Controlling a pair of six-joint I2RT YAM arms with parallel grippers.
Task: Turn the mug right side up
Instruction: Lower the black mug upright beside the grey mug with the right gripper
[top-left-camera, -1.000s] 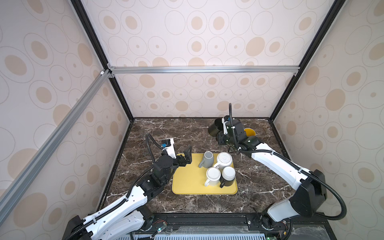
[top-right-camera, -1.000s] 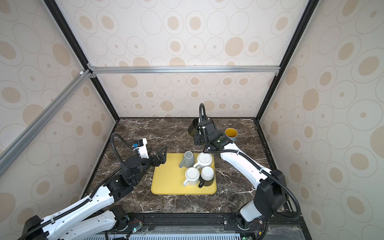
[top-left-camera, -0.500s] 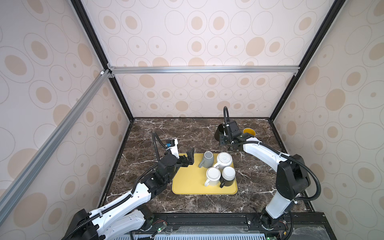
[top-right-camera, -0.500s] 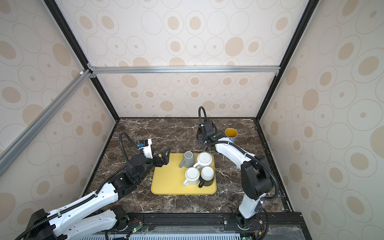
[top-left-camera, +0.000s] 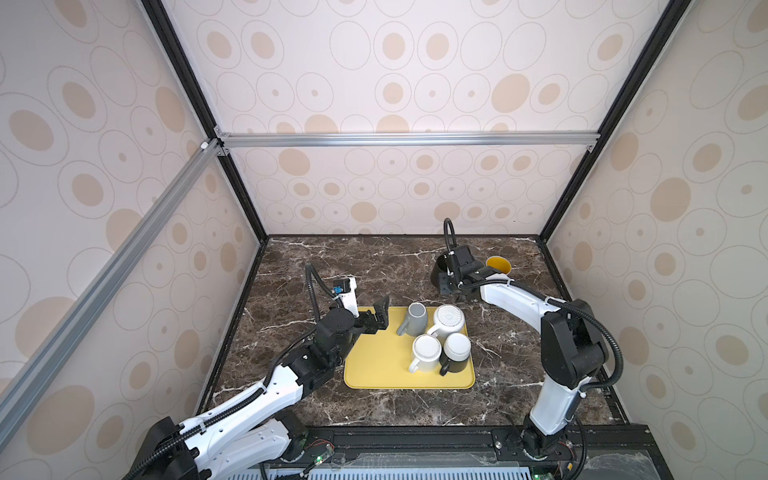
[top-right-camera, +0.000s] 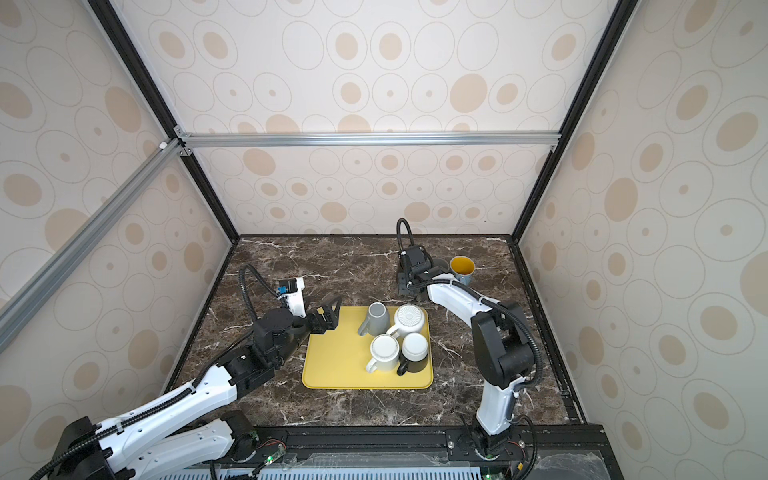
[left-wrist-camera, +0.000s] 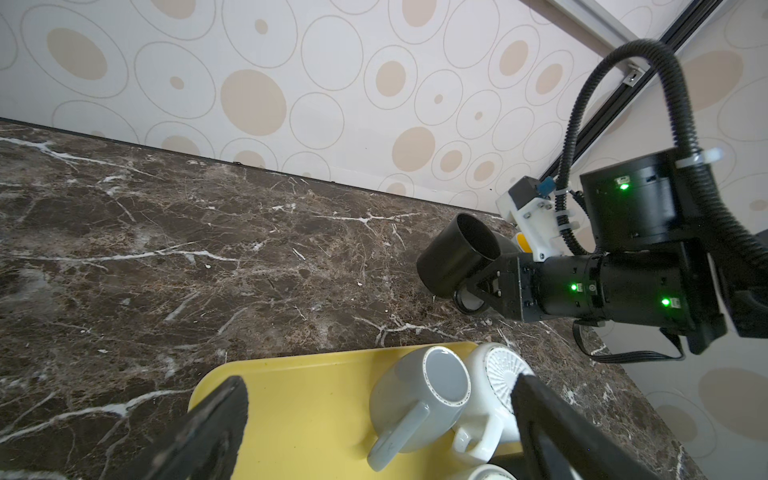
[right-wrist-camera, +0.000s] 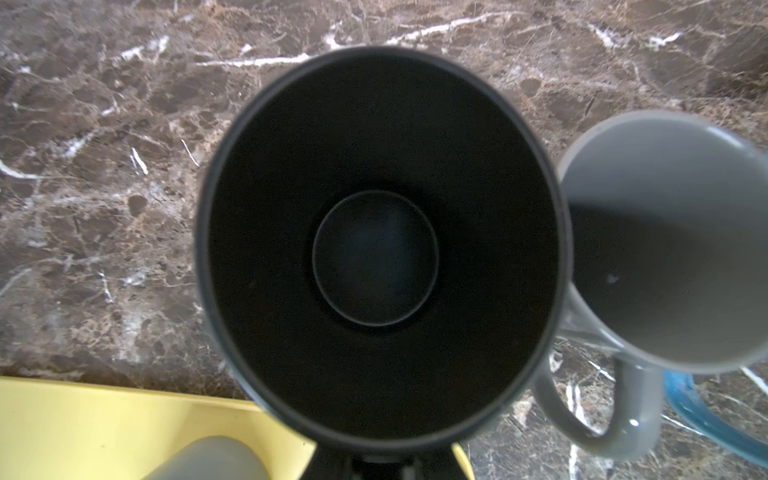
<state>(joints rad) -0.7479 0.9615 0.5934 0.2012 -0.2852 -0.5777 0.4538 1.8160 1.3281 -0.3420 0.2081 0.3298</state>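
black mug (left-wrist-camera: 457, 257) mouth-up at rear of table (top-left-camera: 374, 266), gripped by right gripper (left-wrist-camera: 476, 291).
table: brown marble, white veins. tray (top-left-camera: 374, 370): smooth yellow rectangle, rounded corners, bearing four inverted mugs, among them a grey mug (top-left-camera: 415, 318) and a ribbed-base white mug (top-left-camera: 448, 319). black mug: matte cylinder, slightly tilted, just beside an upright grey cup (right-wrist-camera: 665, 249); right gripper clamped narrow on its handle. left gripper (top-left-camera: 380, 316): spread wide over the tray's left edge, holding nothing.
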